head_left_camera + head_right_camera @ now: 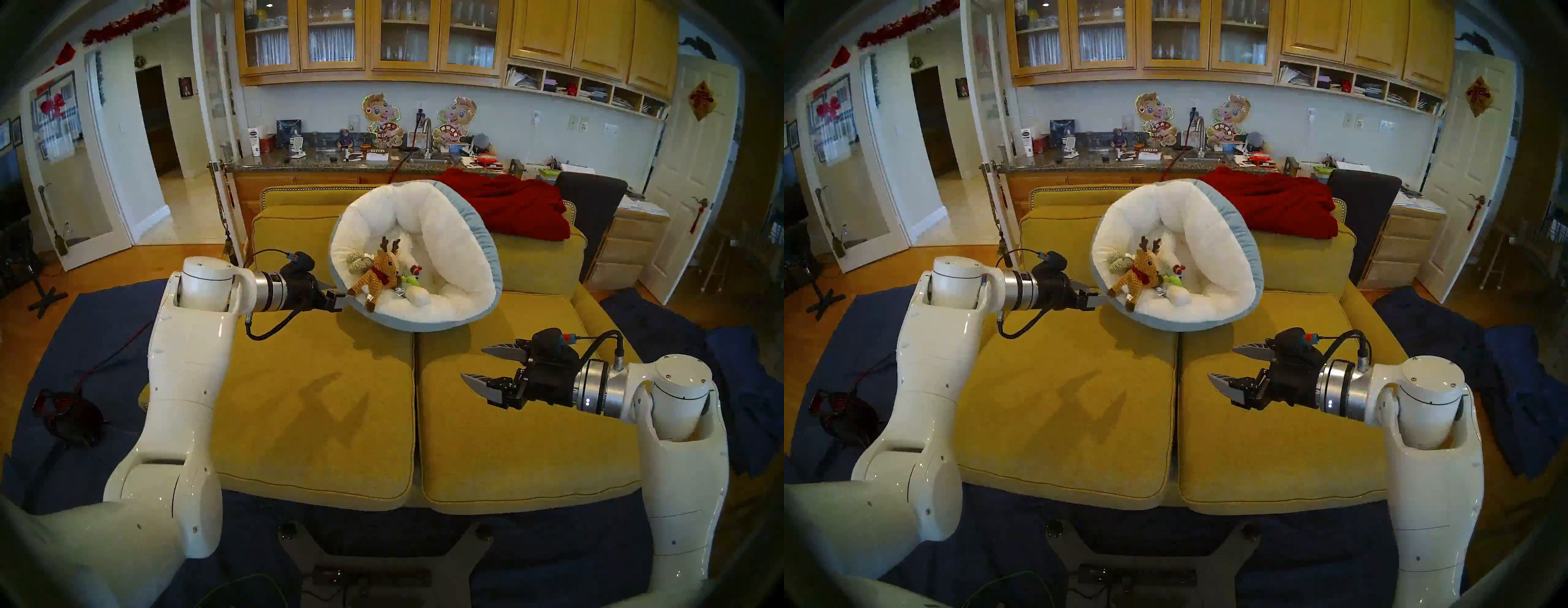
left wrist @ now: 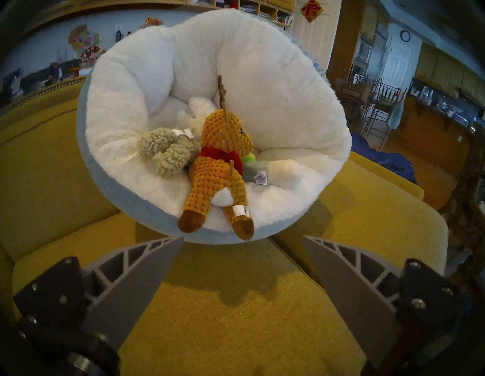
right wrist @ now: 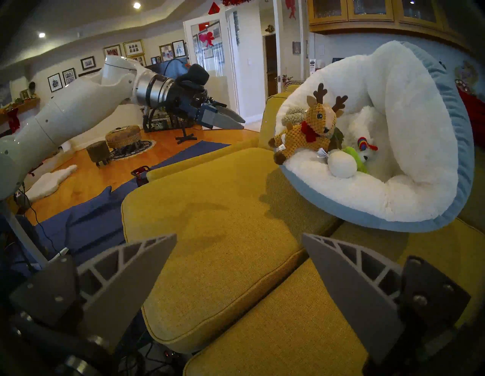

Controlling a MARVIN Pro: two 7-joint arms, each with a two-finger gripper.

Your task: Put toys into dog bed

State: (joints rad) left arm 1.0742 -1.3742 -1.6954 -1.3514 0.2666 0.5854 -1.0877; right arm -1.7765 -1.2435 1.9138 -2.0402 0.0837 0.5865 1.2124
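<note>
The round dog bed (image 1: 449, 237) (image 1: 1212, 242) (image 2: 275, 92) (image 3: 409, 147), white plush inside and light blue outside, leans tilted against the sofa back. Inside it lie a brown reindeer (image 1: 379, 271) (image 2: 220, 162) (image 3: 307, 131) with a red scarf, a grey fuzzy animal (image 1: 358, 260) (image 2: 165, 149), a white llama (image 3: 364, 149) with a rainbow collar, and a lime-green toy (image 3: 351, 155) partly hidden. My left gripper (image 1: 339, 299) (image 2: 242, 236) (image 3: 240, 122) is open and empty just short of the bed's near-left rim, by the reindeer's feet. My right gripper (image 1: 473, 363) (image 1: 1222, 361) (image 3: 239, 235) hovers open and empty over the right seat cushion.
Two mustard-yellow seat cushions (image 1: 318, 403) fill the foreground. A red blanket (image 1: 509, 204) is draped over the sofa back at the right, with a dark chair (image 1: 589, 191) behind it. Blue cloth (image 1: 85, 339) covers the floor around the sofa.
</note>
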